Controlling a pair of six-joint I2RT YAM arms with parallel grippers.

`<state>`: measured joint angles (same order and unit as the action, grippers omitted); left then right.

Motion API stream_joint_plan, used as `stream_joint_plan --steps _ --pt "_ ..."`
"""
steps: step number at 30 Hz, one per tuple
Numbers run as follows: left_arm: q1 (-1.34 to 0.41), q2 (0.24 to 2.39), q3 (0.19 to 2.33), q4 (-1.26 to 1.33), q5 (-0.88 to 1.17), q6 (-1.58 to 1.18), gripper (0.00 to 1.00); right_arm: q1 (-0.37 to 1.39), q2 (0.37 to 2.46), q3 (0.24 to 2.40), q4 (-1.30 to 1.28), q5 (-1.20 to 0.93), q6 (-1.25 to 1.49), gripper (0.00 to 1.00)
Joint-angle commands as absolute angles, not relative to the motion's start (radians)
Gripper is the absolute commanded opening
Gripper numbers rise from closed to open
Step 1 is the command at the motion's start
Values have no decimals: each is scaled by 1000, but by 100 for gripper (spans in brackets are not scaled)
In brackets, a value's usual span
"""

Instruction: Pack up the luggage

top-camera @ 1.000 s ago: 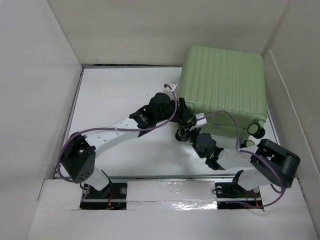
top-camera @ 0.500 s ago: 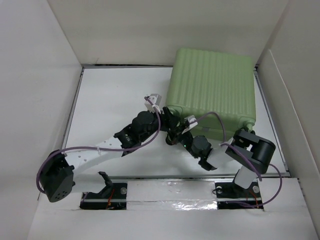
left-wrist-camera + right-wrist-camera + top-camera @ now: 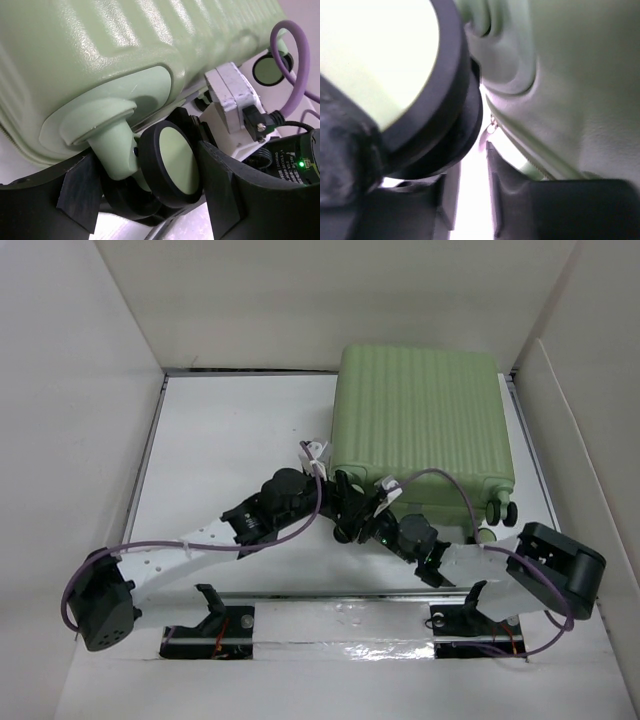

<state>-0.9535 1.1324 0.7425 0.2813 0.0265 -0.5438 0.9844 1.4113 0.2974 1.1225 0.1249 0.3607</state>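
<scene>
The luggage (image 3: 420,410) lies shut, ribbed shell up, at the back right of the table. Both grippers meet at its near left corner. My left gripper (image 3: 345,508) is open, its fingers (image 3: 80,192) standing either side of a black-and-green spinner wheel (image 3: 172,160) and its green stem (image 3: 112,150); a thin gap shows beside the wheel. My right gripper (image 3: 472,165) is slightly open with only bright table between its fingers. It sits under the luggage's zip seam (image 3: 520,135), just below the zip pull (image 3: 490,127) and beside the same wheel (image 3: 415,100).
White walls close in the white table (image 3: 230,440) on the left, back and right. The right arm's white wrist box (image 3: 232,95) and purple cable (image 3: 295,60) crowd the left gripper. Two more wheels (image 3: 503,510) stick out at the luggage's near right corner.
The luggage slid left and turned slightly. The left gripper's jaws widened round the wheel. The right gripper, shut before, has opened a little. The left arm's elbow swung out left.
</scene>
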Motion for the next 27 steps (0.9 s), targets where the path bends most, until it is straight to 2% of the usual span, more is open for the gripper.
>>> stream_joint_plan --steps 1,4,7,9,12,15,16,17,18,19,22,25,27 --pt "-996 1138 805 541 271 -590 63 1002 1330 304 959 45 353 45" --pt "-996 1196 792 627 307 -633 59 1002 1223 319 754 46 330 63" --pt "-996 1261 814 702 339 -655 52 1002 1083 299 597 64 314 70" --pt "-996 1298 853 721 351 -653 48 1002 943 275 466 92 313 70" --pt "-986 1310 888 697 341 -626 46 1002 787 256 280 158 319 65" --pt "-977 1286 864 680 311 -604 53 1002 593 264 119 163 333 46" --pt "-963 1278 853 683 313 -609 54 1002 553 273 83 157 333 41" --pt "-963 1272 841 702 321 -627 54 993 498 297 49 152 330 42" --pt "-951 1267 818 716 339 -638 53 992 479 313 -44 164 328 46" --pt "-951 1266 807 732 344 -649 53 992 463 328 -82 175 324 57" --pt "-940 1266 782 776 360 -681 51 992 411 362 -143 204 316 77" --pt "-940 1279 762 836 394 -724 53 992 403 376 -74 187 270 85" --pt "-940 1290 749 894 422 -753 58 992 443 399 -28 193 250 88"
